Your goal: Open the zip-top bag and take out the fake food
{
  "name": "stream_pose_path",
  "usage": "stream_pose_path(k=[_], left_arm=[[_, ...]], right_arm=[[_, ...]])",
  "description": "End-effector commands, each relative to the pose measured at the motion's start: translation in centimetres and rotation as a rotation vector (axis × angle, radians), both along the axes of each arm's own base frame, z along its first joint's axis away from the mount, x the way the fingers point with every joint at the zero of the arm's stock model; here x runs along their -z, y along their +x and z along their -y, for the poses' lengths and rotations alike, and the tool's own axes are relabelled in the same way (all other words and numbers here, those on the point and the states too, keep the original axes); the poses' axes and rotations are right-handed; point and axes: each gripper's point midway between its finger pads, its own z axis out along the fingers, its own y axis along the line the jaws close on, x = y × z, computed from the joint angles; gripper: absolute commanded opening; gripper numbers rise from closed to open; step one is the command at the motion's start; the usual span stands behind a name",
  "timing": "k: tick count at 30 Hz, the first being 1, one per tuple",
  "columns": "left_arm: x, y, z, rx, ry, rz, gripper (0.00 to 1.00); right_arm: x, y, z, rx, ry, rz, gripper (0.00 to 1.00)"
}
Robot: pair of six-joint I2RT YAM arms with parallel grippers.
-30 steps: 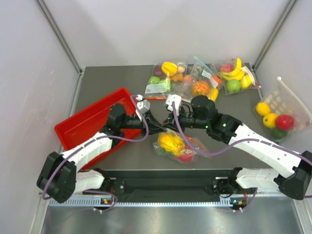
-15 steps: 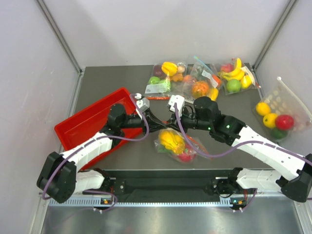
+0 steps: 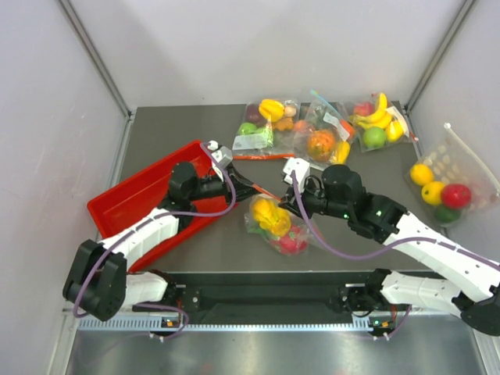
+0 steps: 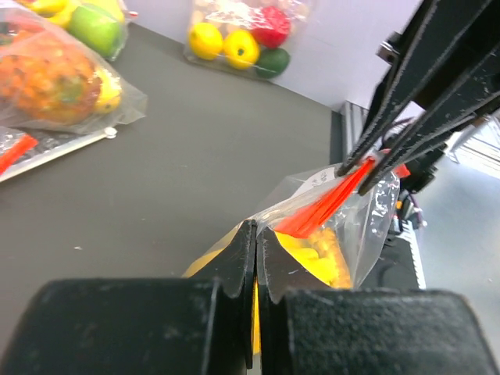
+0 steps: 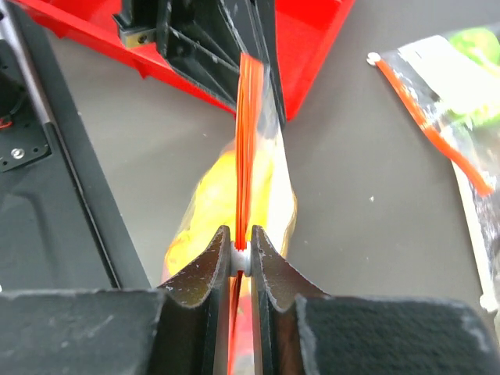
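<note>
Both arms meet at the middle of the dark worktop [image 3: 176, 133], sharing the bag [image 3: 275, 226]; the left gripper [image 4: 255, 232] is pressed together on clear plastic at one end of the mouth. The right gripper [image 5: 241, 244] is clamped on the small white slider partway along the red-orange strip [image 5: 248, 133]. Held this way, the strip runs taut and raised between them, likely so the mouth can be pulled apart; it looks parted into separate bands. The bag's body sags to the worktop below, just beside the red tray [image 3: 129, 201]; the fake food [image 3: 268, 215] is inside it, yellow pieces above a pink-red one. Along the far edge lie three other bags [image 3: 322, 133] of fruit; a dotted pouch [image 3: 441, 176] at the right holds more.
</note>
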Motion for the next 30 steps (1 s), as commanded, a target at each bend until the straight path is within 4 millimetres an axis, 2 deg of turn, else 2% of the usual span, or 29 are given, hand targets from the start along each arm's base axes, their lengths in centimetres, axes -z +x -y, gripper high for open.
stream_pose_path(k=[1,6,13,26,30], left_arm=[[-3.2,4.4,-1.2,-0.193,-0.054,0.111,0.0],[-3.0,7.4,-1.9,-0.332,-0.03,0.108,0.0],[-2.3,11.1,-3.3,-0.517,-0.013,0.085,0.0],[-1.6,15.2,-6.0,-0.755,-0.013,0.028,0.0],[-1.7,15.4,-5.9,-0.752,-0.013,0.035,0.0]], right_arm=[[-0.9,-1.0,1.5,0.058,0.027,-0.022,0.0],[0.1,-1.5,2.6,0.117,0.033,-0.083,0.0],[0.0,-1.7,4.6,0.215,0.041,-0.113,0.0],[0.3,-3.6,6.4,0.237,0.066,-0.176,0.0],[-0.1,-4.1,6.7,0.231,0.079,-0.178,0.0]])
